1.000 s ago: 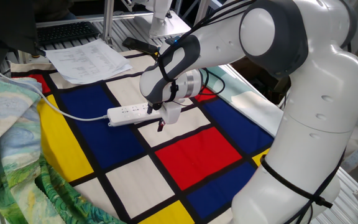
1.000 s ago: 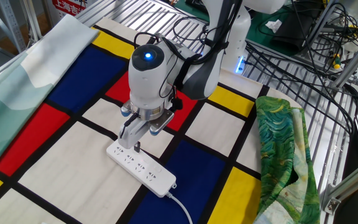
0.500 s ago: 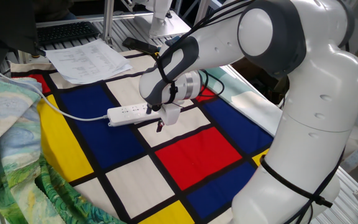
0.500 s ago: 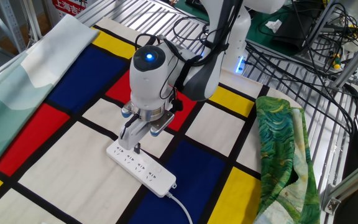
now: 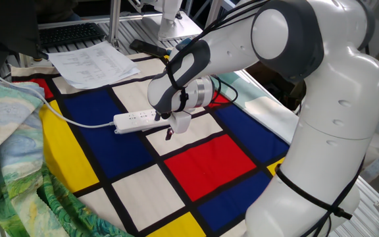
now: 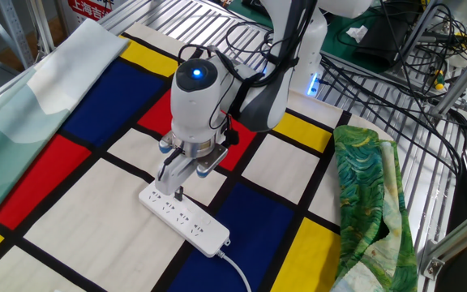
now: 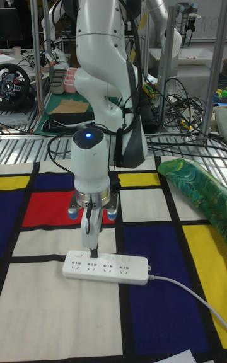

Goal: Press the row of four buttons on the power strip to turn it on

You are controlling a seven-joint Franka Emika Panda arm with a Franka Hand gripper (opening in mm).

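The white power strip (image 5: 135,120) (image 6: 186,219) (image 7: 106,268) lies flat on the colour-block tablecloth, its cable (image 7: 183,292) leaving one end. The row of four buttons is visible beside the sockets. My gripper (image 5: 170,135) (image 6: 178,193) (image 7: 93,251) points straight down, its fingers wide open, with one narrow dark tip showing below. That tip stands at the strip's long edge on the robot's side, near the end away from the cable. Whether it touches the strip I cannot tell.
A green patterned cloth (image 5: 12,138) (image 6: 371,195) (image 7: 202,193) is bunched along one table side. Papers (image 5: 94,62) and a keyboard (image 5: 71,33) lie at the far end. A pale teal cloth (image 6: 31,89) covers the opposite edge. Loose cables (image 6: 379,73) trail behind the arm's base.
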